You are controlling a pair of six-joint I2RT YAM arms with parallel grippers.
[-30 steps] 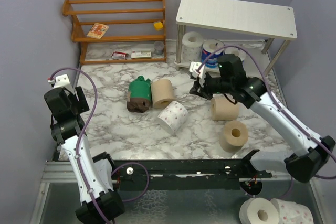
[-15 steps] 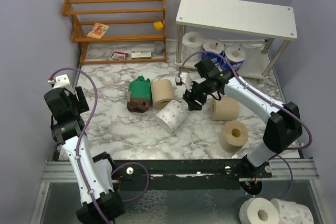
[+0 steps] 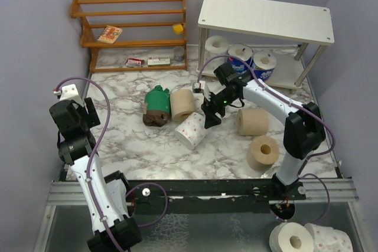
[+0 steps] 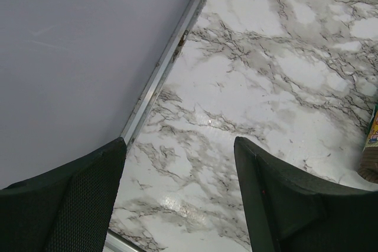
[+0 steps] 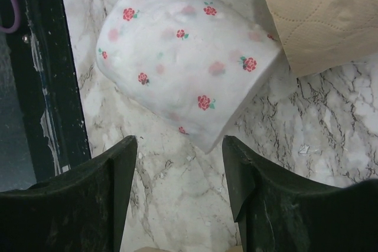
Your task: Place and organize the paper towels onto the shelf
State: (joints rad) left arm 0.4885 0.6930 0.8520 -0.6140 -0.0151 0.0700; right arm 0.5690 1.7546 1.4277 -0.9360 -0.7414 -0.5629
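The white shelf [image 3: 266, 16] stands at the back right; its lower tier holds a white roll [image 3: 217, 45] and two blue-wrapped rolls [image 3: 239, 56]. On the table lie a pink-dotted roll [image 3: 192, 131] [image 5: 183, 81], three tan rolls [image 3: 183, 104] [image 3: 253, 122] [image 3: 263, 151] and a green-wrapped pack [image 3: 156, 105]. My right gripper [image 3: 209, 113] [image 5: 180, 146] hangs open just at the pink-dotted roll's right end, nothing between its fingers. A tan roll [image 5: 319, 16] lies beside it. My left gripper [image 3: 88, 113] [image 4: 180, 146] stands open over bare marble by the left wall.
An orange-brown wooden rack [image 3: 133, 28] with small items stands at the back left. A black rail [image 3: 207, 190] runs along the table's near edge. Two more rolls [image 3: 292, 237] [image 3: 328, 237] lie below that edge. The green pack's edge [image 4: 373, 128] shows at the left wrist view's right side.
My right gripper has come down to the pink-dotted roll, and its jaws have gone from shut to open. The left arm has stayed still.
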